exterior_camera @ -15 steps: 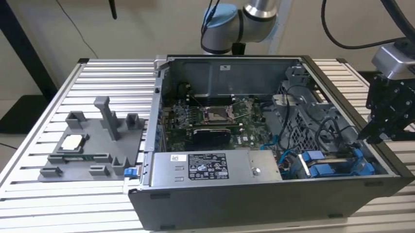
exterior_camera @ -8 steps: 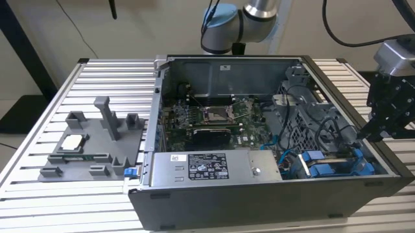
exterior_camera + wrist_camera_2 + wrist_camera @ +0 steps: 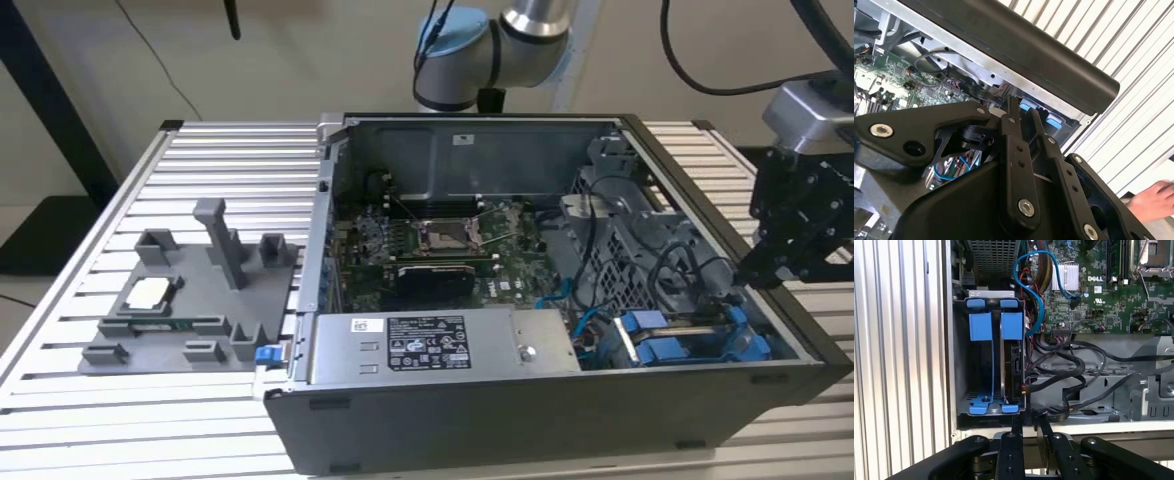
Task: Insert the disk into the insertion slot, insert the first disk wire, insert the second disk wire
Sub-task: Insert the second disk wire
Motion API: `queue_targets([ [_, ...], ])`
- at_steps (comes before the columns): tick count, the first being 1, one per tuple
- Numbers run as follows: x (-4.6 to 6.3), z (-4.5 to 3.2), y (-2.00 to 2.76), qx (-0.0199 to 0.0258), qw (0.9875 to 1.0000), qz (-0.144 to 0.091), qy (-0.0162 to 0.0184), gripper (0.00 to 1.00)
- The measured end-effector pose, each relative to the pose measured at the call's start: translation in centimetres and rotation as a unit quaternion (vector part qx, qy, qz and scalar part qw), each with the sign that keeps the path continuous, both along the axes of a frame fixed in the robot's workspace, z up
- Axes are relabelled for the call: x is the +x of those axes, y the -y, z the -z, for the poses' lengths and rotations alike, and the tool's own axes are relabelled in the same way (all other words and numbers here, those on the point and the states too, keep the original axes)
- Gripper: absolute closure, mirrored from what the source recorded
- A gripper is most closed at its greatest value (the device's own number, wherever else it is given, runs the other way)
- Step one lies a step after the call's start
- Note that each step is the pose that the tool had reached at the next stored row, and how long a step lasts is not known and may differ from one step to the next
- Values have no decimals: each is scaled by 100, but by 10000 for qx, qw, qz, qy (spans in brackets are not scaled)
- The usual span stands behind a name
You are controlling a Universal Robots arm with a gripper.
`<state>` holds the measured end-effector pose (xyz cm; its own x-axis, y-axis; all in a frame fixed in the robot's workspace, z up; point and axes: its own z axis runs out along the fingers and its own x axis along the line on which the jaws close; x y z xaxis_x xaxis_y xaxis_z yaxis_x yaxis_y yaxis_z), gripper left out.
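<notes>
Grey in its walls and blue at its tabs, found the slot [image 3: 960,355] lying straight ahead of the gripper [image 3: 1028,424] in the first wrist view, just past the fingertips and inside the computer case [image 3: 534,430]. Saw the disk [image 3: 1015,371] already standing on edge in the half of the slot nearer the black cables [image 3: 1069,357], long axis running away from the jaws. Could not say for sure whether fully home, since only one dark edge faced the camera. Held nothing: jaws set narrow, a slim gap between them, nothing in it. Judged the room tight: case wall close on one side, the cables and a blue wire [image 3: 1041,305] crowding the other. Placed the slot, in the exterior view, at the case corner nearest the gripper, with the motherboard [image 3: 441,240] well apart. Spotted a hand [image 3: 1154,200] over the ribbed table [image 3: 240,150] beyond the case.
</notes>
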<state>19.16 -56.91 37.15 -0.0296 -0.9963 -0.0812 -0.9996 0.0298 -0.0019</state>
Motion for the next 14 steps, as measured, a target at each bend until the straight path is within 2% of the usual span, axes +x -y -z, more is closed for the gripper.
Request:
queue_targets([
  [6, 0, 39, -56, 10, 10000, 30, -24, 73],
  [8, 0, 52, -60, 12, 10000, 37, -44, 73],
  [11, 0, 64, -61, 13, 9999, 45, -96, 73],
  [14, -1, 67, -61, 14, 9999, 45, -101, 73],
])
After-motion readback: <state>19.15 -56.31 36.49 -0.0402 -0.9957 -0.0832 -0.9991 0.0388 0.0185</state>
